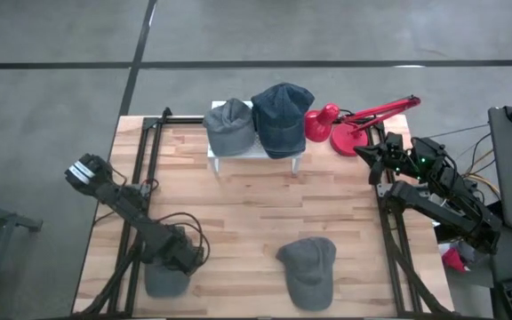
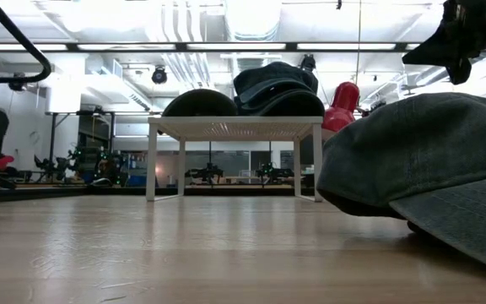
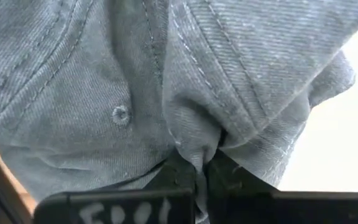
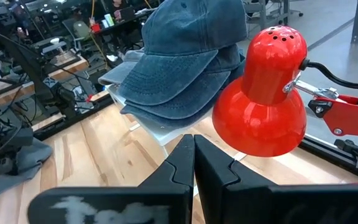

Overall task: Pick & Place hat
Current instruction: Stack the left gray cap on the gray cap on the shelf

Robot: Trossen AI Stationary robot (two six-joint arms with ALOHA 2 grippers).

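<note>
A grey hat (image 1: 165, 283) lies at the table's near left corner, and its denim crown (image 3: 104, 93) fills the left wrist view. My left gripper (image 1: 181, 258) stands over it, pointing down, shut on its cloth. A second grey hat (image 1: 308, 268) rests flat on the table near the front middle and looms large in the low view (image 2: 429, 169). My right gripper (image 4: 194, 158) is shut on nothing; it hovers at the far right beside the red lamp (image 4: 263, 93). My left gripper (image 3: 201, 163) pinches a bunched fold of the crown's cloth (image 3: 194, 144) between its two fingertips, beside a seam. The fingers come from above, pointing down. The cloth puckers toward the pinch. The rest of the hat spreads out below on the table's near left corner.
A small white stand (image 1: 256, 149) at the far middle carries a grey cap (image 1: 229, 124) and stacked blue caps (image 1: 283, 116). The red desk lamp (image 1: 340, 129) sits right of it. Bare wood lies between the stand and the near hats.
</note>
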